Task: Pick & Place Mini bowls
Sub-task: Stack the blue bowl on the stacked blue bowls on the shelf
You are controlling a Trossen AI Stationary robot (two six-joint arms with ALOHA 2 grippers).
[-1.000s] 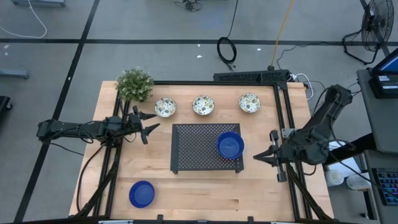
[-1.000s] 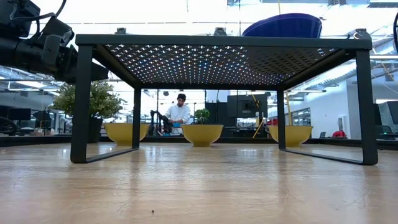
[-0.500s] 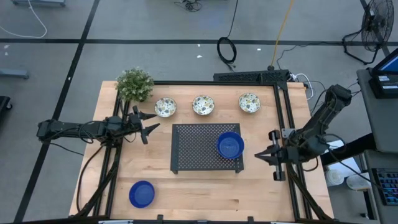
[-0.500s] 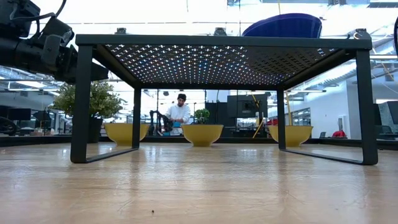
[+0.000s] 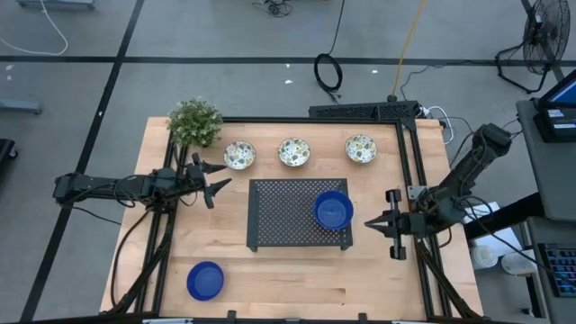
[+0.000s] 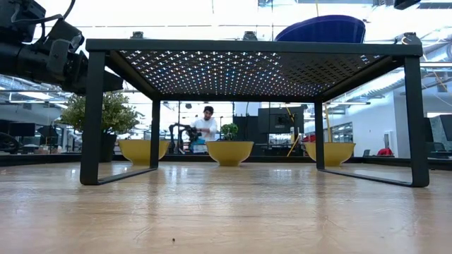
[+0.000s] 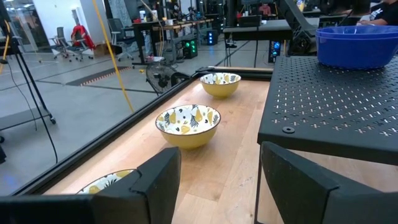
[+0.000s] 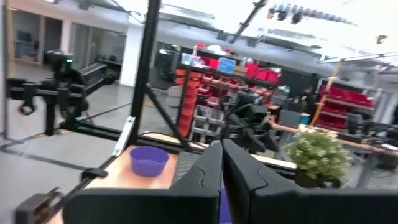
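Note:
Three white patterned bowls stand in a row along the far edge (image 5: 239, 155), (image 5: 294, 151), (image 5: 361, 148); from the low view their outsides are yellow (image 6: 229, 152). Two nested blue bowls sit on the black perforated tray's (image 5: 279, 216) right part, also seen in the low view (image 6: 321, 29). A third blue bowl (image 5: 205, 280) rests on the table near the near-left corner. My left gripper (image 5: 214, 183) hovers open left of the tray, facing the patterned bowls (image 7: 188, 124). My right gripper (image 5: 369, 222) is shut, just right of the tray.
A small green plant (image 5: 194, 121) stands at the far-left corner. The tray is a raised stand on thin legs (image 6: 92, 120) with room beneath. Bare wood lies along the near edge (image 5: 297, 288). A person (image 6: 206, 125) works in the room behind the table.
My right arm has shifted slightly, moving its gripper a little toward the tray. The left arm and all bowls have stayed where they were.

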